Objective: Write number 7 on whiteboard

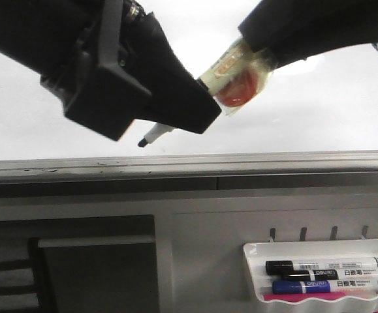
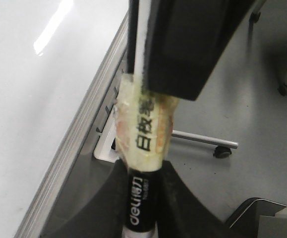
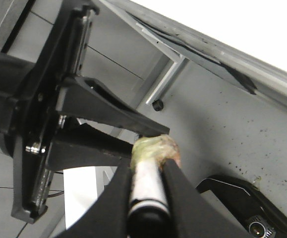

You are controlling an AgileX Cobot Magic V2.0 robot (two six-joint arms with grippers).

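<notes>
- The left claw (image 1: 208, 107) is clamped on the marker (image 1: 151, 135). In the left wrist view its fingers (image 2: 180, 198) press the black barrel on both sides.
- The right claw (image 1: 257, 55) is clamped on the same marker, on the far side of the yellowish tape (image 1: 224, 68).
- The whiteboard (image 1: 319, 117) lies behind both claws. No 7 shows on the part in view, so writing is probably not begun.
- The step looks like a pass of the marker between claws, or a regrip.
- To do it well:
  - One claw should loosen only once the other is firm.
  - The barrel should stay straight between the pads, because the tape may be slippery or sticky.
  - The nib points down and left from under the left claw. It must be turned to face the board before touching.
- Count:
  - two claws
  - one marker in hand
  - one whiteboard
  - one tray (image 1: 254, 251) holding two black pens (image 1: 322, 267), a blue pen (image 1: 326, 285) and one pink item (image 1: 306, 297)
  - four hooks above the tray
</notes>
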